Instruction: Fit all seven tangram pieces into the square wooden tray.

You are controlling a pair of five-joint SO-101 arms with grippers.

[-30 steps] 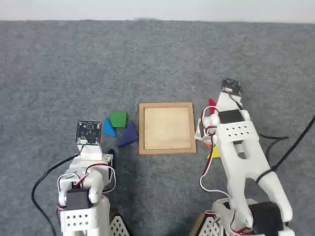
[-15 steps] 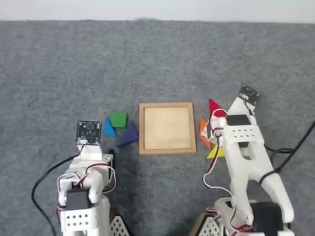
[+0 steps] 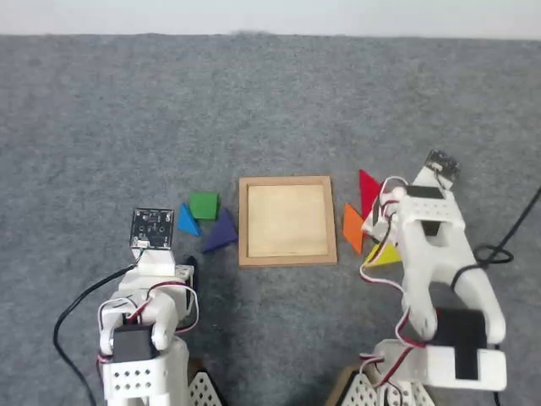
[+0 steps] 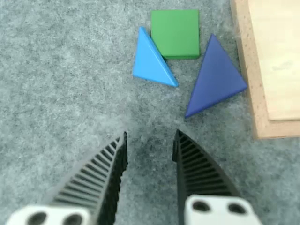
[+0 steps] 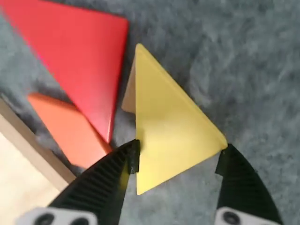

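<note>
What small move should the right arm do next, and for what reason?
Most likely, close the right hand on the yellow triangle. Its fingers stand open on both sides of this piece, one at its edge, and the piece lies on the carpet beside the red triangle, outside the wooden tray.

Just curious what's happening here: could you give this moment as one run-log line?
tray holds no pieces | right tool open, straddling yellow triangle | left tool open over carpet
</note>
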